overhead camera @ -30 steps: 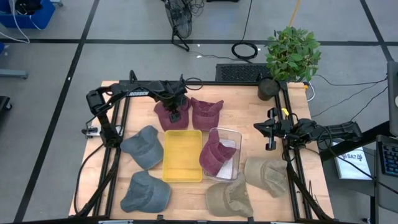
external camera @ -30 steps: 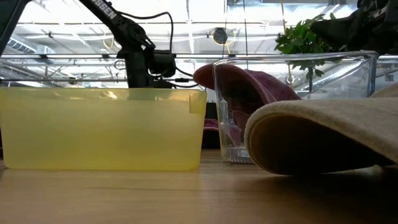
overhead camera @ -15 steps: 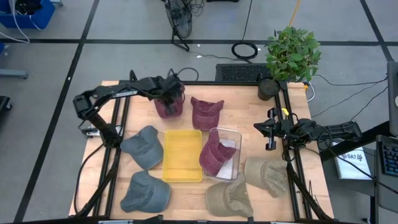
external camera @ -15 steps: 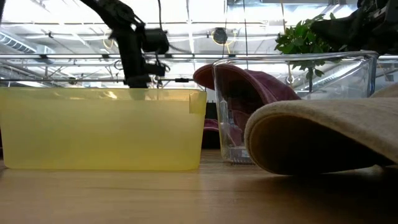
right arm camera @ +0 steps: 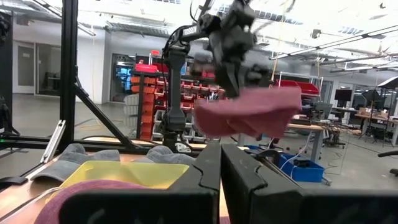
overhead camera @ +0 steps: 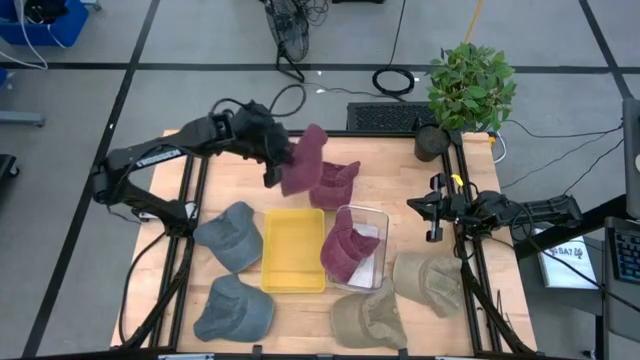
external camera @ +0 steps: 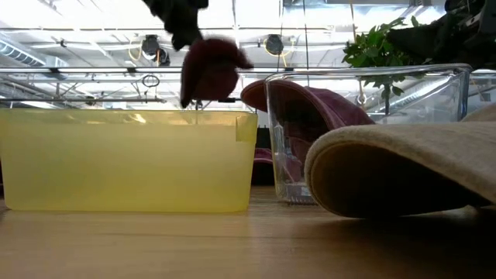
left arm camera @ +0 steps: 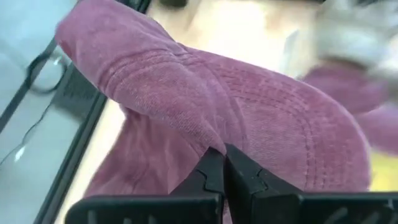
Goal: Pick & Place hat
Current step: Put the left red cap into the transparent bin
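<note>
Overhead, the left gripper (overhead camera: 272,152) is holding a maroon hat (overhead camera: 303,160) in the air above the far part of the table (overhead camera: 390,175), its fingers (left arm camera: 214,171) clamped together on the fabric. The hat is hanging clear of the wood, just beyond the far edge of the yellow bin (overhead camera: 293,249) and partly over a second maroon hat (overhead camera: 337,184) that is lying flat on the table. In the low view the lifted hat (external camera: 209,68) is showing above the rim of the yellow bin (external camera: 128,159).

A third maroon hat (overhead camera: 346,250) is sitting inside the clear bin (overhead camera: 372,222), which is standing just beside the yellow bin on its right. Two grey hats (overhead camera: 230,236) are lying to the left of the yellow bin, one nearer the front edge. Two tan hats (overhead camera: 425,280) are lying near the front right corner.

The right gripper (overhead camera: 432,212) is waiting at the table's right edge, fingers (right arm camera: 208,171) closed together and holding nothing. A potted plant (overhead camera: 468,90) is standing at the far right corner.
</note>
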### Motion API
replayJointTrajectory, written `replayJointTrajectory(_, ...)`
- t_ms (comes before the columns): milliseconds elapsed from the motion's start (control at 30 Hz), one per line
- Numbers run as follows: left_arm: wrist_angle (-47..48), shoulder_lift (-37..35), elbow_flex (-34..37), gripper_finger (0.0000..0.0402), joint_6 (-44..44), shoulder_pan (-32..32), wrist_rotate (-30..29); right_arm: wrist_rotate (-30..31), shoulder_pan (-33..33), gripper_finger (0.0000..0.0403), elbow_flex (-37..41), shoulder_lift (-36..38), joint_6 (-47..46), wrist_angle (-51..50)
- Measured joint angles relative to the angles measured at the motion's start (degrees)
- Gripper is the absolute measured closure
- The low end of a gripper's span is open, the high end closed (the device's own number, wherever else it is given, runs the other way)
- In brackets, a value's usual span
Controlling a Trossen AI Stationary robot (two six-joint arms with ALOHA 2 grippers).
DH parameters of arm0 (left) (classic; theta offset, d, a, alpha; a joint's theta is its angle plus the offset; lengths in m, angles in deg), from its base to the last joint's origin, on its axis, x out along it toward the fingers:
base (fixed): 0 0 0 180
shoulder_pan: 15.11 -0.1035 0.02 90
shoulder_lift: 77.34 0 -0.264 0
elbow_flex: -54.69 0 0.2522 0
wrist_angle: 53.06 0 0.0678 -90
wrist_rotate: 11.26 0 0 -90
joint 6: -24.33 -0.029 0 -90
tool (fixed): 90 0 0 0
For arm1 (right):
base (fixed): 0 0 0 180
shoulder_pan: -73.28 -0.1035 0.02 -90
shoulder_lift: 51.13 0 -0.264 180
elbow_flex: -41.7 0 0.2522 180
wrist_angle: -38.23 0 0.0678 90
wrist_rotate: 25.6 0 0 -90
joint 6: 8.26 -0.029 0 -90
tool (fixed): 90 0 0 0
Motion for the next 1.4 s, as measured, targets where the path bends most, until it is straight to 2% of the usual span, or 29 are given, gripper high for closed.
replayJointTrajectory(233,0.2,1.7,-2.7,0.0400,0.9,6.9,-5.7,0.1,0.0,0.0403,0.0,0.0,1.1,-0.2)
replayJointTrajectory(433,0.8,6.0,-7.4,0.0400,2.5,12.7,-12.3,0.2,0.0,0.0403,0.0,0.0,1.4,-0.2)
replayJointTrajectory(733,9.6,19.5,-23.8,0.0401,2.9,19.9,-19.1,0.2,0.0,0.0403,0.0,0.0,2.9,-0.2)
replayJointTrajectory(1000,15.4,33.6,-41.0,0.0401,1.6,24.6,-19.8,0.2,0.0,0.0403,0.0,0.0,3.0,-0.3)
replayJointTrajectory(1133,21.9,40.9,-50.4,0.0401,0.3,28.0,-20.6,0.2,0.0,0.0403,0.0,0.0,3.0,-0.2)
replayJointTrajectory(1200,27.8,44.2,-55.0,0.0401,0.3,30.0,-23.2,0.2,0.0,0.0403,0.0,0.0,2.6,-0.2)
replayJointTrajectory(1267,29.9,45.9,-55.7,0.0401,0.9,31.8,-26.4,0.2,0.0,0.0403,0.0,0.0,2.6,-0.3)
replayJointTrajectory(1400,29.3,47.3,-55.9,0.0401,0.6,34.4,-25.1,0.2,0.0,0.0403,0.0,0.0,2.6,-0.2)
